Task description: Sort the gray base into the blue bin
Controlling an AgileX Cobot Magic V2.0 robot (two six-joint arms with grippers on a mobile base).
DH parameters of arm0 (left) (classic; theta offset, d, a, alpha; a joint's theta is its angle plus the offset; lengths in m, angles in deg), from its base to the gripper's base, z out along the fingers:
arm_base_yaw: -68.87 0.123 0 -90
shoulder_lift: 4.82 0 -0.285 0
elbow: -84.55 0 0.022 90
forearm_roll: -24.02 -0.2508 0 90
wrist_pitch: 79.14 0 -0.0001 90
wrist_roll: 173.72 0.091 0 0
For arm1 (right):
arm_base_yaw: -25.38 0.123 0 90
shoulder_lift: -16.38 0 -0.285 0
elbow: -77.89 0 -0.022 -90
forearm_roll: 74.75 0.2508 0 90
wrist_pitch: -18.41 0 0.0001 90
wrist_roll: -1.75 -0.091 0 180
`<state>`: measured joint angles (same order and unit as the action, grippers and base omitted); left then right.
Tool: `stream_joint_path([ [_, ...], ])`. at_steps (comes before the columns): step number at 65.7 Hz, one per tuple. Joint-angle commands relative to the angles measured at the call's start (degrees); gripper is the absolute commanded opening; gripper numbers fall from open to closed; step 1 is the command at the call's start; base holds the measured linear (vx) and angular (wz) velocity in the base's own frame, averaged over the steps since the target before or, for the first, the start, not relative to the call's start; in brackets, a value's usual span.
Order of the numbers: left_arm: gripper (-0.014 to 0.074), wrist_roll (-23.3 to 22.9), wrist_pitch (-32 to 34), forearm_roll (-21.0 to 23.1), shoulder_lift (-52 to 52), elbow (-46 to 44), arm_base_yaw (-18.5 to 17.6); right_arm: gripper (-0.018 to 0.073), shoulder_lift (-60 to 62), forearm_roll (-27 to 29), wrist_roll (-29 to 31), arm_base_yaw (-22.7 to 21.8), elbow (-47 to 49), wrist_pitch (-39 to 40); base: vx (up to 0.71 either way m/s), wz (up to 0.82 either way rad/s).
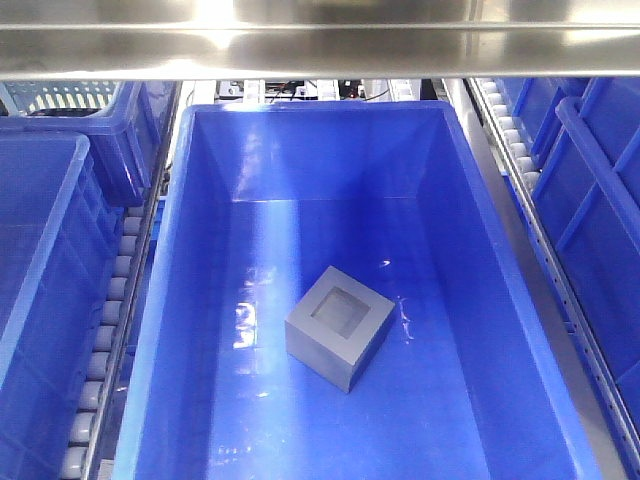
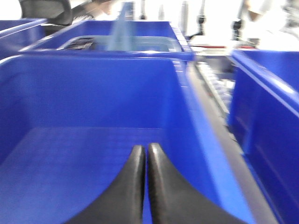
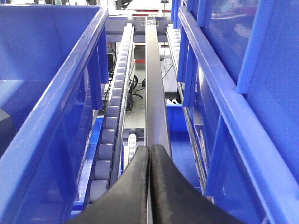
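The gray base [image 1: 340, 325] lies on the floor of the large blue bin [image 1: 200, 300] in the middle of the front view, its square recess facing up. Neither gripper shows in that view. My left gripper [image 2: 143, 151] is shut and empty, above the floor of a neighbouring blue bin [image 2: 93, 93]. My right gripper [image 3: 149, 151] is shut and empty, above the roller rail [image 3: 110, 135] beside the blue bin's wall [image 3: 51, 102]. A dark gray corner [image 3: 4, 123] shows inside that bin at the left edge of the right wrist view.
More blue bins stand to the left [image 1: 40, 260] and right [image 1: 590, 170] of the middle bin, with roller rails [image 1: 110, 320] between them. A pale-blue slotted basket [image 1: 70, 97] sits at the back left. A metal shelf beam [image 1: 320, 40] crosses overhead.
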<state>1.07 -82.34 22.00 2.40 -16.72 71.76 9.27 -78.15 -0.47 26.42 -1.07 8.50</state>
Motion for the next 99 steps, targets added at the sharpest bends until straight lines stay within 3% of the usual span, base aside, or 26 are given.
stream_joint_path([
  [1, -0.0006, -0.38, 3.2, -0.64, -0.99, 1.75, -2.27, -0.0009, 0.66, -0.35, 0.31, -0.26, -0.83, 4.23, 0.0, 0.0],
  [10, -0.0006, -0.38, 2.45, -0.35, -0.99, 1.75, -3.72, -0.0009, 0.66, -0.35, 0.31, -0.26, -0.83, 4.23, 0.0, 0.0],
  [99, -0.0006, -0.38, 2.45, -0.35, -0.99, 1.7, -3.72, -0.0009, 0.66, -0.35, 0.31, -0.26, -0.83, 4.23, 0.0, 0.0],
])
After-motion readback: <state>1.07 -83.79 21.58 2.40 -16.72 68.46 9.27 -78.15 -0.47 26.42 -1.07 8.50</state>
